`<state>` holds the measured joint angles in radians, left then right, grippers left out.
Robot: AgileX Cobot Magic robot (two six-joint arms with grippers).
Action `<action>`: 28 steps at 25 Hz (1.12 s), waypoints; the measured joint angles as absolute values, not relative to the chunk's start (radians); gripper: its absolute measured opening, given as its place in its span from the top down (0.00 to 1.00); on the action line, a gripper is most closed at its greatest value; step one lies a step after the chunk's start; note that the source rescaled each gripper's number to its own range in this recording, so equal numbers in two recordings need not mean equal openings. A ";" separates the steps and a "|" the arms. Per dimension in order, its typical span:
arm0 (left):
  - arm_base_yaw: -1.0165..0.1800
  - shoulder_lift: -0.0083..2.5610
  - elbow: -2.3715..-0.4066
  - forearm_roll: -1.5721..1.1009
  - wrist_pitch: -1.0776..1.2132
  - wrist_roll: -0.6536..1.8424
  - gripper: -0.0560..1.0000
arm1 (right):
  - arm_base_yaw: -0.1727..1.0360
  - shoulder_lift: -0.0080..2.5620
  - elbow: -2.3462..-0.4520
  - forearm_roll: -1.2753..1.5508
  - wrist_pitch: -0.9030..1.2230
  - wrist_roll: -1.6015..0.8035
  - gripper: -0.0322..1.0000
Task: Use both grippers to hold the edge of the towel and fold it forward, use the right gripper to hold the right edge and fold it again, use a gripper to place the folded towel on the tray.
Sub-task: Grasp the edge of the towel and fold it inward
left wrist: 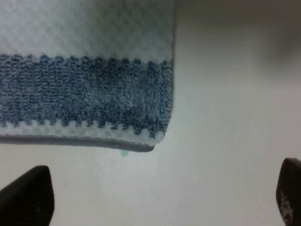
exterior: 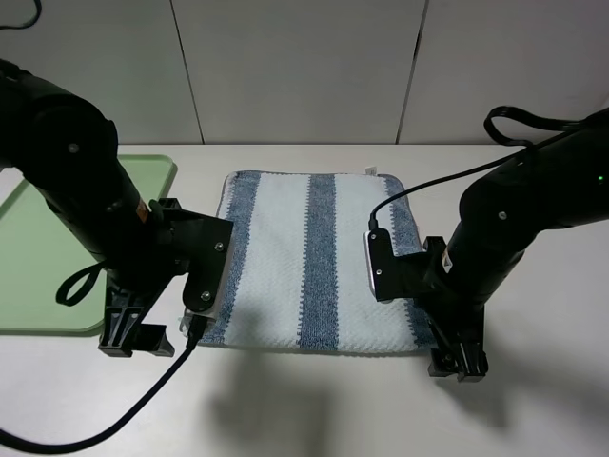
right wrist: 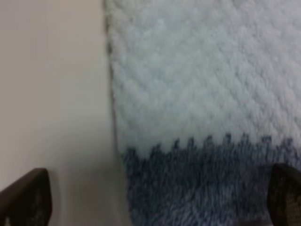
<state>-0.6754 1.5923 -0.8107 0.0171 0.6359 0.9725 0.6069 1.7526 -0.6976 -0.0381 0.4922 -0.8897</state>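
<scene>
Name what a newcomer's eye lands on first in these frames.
The towel stands out first: white with broad blue stripes, lying flat and unfolded in the middle of the table. The bulky black left gripper and right gripper hover at its two near corners, both open and holding nothing. A pale-green tray sits at the left edge of the high view.
</scene>
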 joint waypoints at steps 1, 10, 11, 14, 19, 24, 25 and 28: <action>-0.675 1.592 -0.811 0.014 0.635 0.974 0.06 | 0.607 1.763 -0.698 -0.036 0.485 -0.890 0.00; -0.675 1.592 -0.811 0.000 0.608 0.980 0.07 | 0.607 1.821 -0.696 -0.031 0.438 -0.890 0.00; -0.675 1.592 -0.811 0.000 0.605 0.981 0.07 | 0.607 1.823 -0.696 -0.031 0.438 -0.890 0.00; -0.675 1.604 -0.811 -0.005 0.588 0.986 0.07 | 0.607 1.829 -0.696 -0.030 0.438 -0.890 0.00; -0.675 1.692 -0.811 -0.005 0.549 1.001 0.07 | 0.607 1.831 -0.699 -0.030 0.440 -0.890 0.00; -0.675 1.773 -0.812 -0.005 0.476 1.002 0.07 | 0.607 1.831 -0.699 -0.028 0.440 -0.890 0.00; -0.675 1.790 -0.812 -0.005 0.464 1.003 0.07 | 0.607 1.831 -0.699 -0.028 0.440 -0.890 0.00; -0.675 1.836 -0.812 -0.005 0.437 1.003 0.07 | 0.607 1.831 -0.699 -0.028 0.440 -0.890 0.00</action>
